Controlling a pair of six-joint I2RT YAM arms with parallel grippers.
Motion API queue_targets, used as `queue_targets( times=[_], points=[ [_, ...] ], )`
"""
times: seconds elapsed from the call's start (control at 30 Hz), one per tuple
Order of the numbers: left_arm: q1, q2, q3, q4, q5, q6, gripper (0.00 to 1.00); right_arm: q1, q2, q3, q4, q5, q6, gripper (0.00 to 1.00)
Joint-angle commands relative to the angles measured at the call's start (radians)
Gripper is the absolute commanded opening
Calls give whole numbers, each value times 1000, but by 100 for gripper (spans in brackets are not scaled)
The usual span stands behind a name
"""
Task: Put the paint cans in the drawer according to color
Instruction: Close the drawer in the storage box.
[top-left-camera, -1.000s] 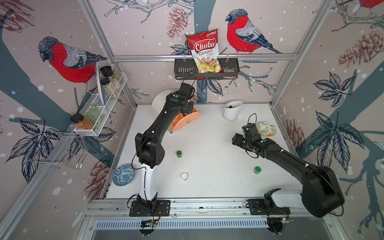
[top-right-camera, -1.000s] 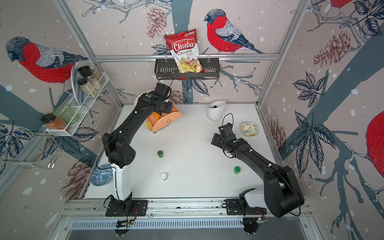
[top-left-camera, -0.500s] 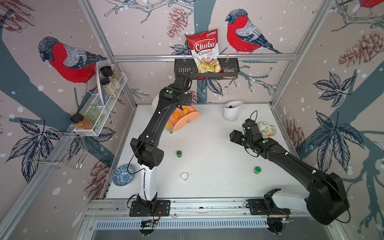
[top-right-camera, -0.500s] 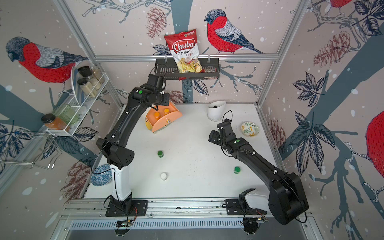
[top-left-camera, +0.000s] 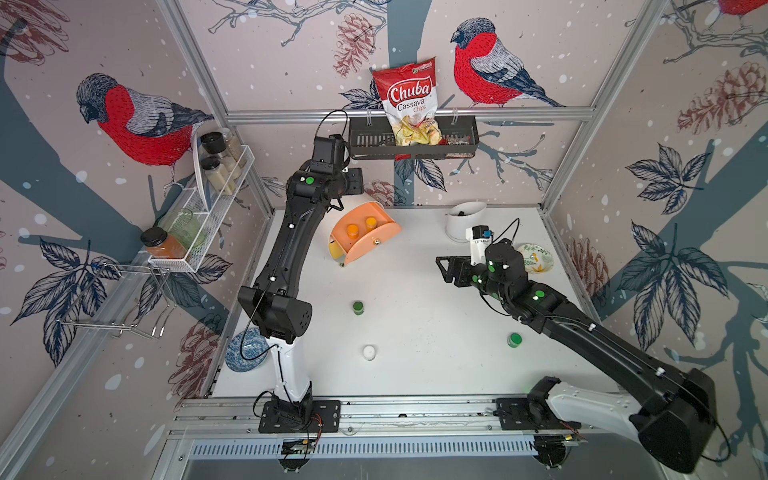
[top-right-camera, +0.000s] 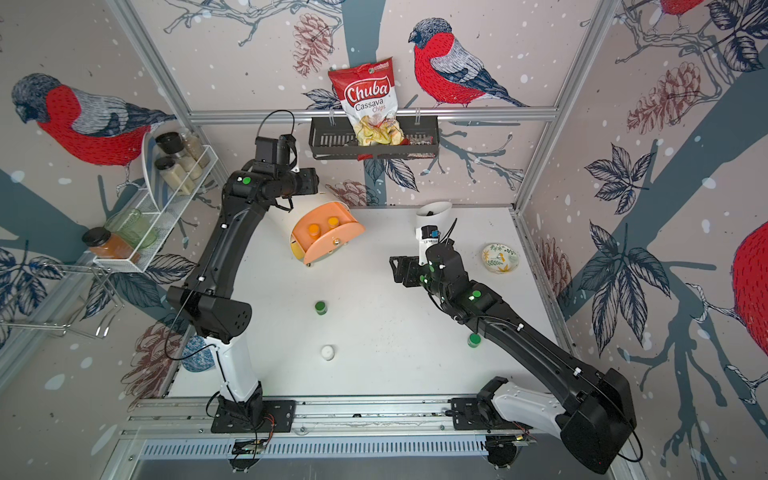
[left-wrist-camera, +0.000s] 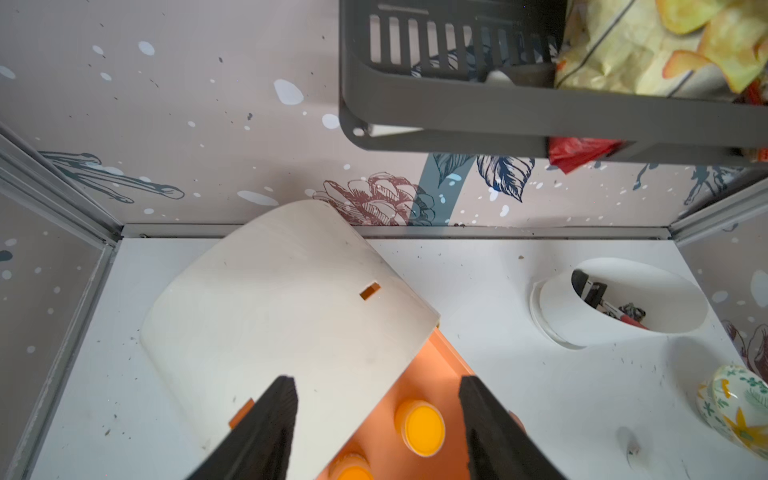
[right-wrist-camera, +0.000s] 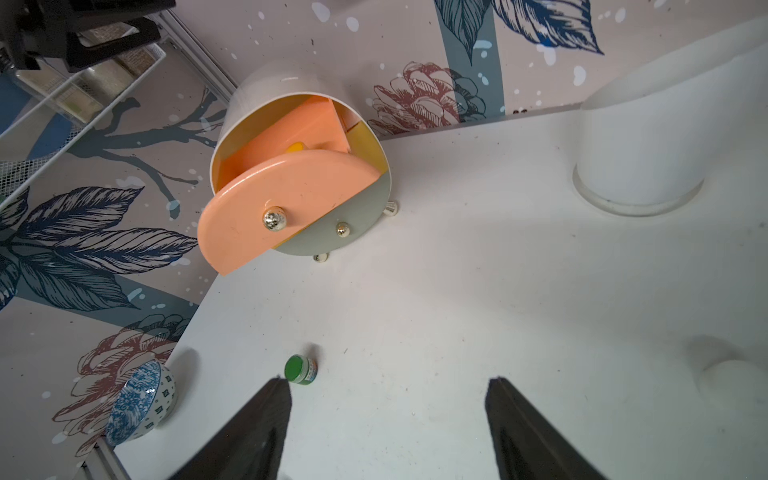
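Gripping state, left: you see the left gripper (left-wrist-camera: 376, 382) with its fingers spread and nothing between them.
Gripping state, right: the right gripper (right-wrist-camera: 386, 380) is spread wide and empty.
Chest: the chest (left-wrist-camera: 270, 299) stands near the table's back left corner, with its peach drawer (top-left-camera: 365, 245) pulled out.
Orange cans: the two orange cans (top-left-camera: 352, 230) stand side by side in the peach drawer, below the left gripper and clear of its fingers.
Loose cans: a green can (top-left-camera: 358, 307) and a white can (top-left-camera: 369, 352) stand on the table (top-left-camera: 415, 316) in front of the chest. A second green can (top-left-camera: 514, 339) stands just beside the right forearm.
Right side: the right gripper faces the chest and is well apart from it.
Open room: you have bare table between the chest, the loose cans and the right gripper. A cup (top-left-camera: 461, 220) stands near the back edge.
Hidden: in both top views the wrist covers the left fingers. The peach front covers most of the lower drawers. The edge of the left wrist view cuts off one orange can.
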Motion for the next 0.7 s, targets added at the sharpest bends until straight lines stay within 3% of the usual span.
queue_targets(
  times=[0.0, 0.13, 0.37, 0.5, 0.67],
  points=[
    [51, -11, -21, 146, 67, -14, 68, 12, 1, 8, 81, -33, -79, 79],
    [129, -23, -87, 254, 108, -9, 75, 45, 26, 36, 130, -49, -129, 79],
    [278, 14, -204, 339, 386, 2, 85, 149, 150, 107, 252, -27, -199, 79],
    [293, 45, -223, 348, 376, 64, 95, 165, 279, 150, 318, -29, -194, 79],
    [325, 165, -99, 235, 379, 95, 95, 181, 420, 275, 266, -33, -178, 79]
  ],
)
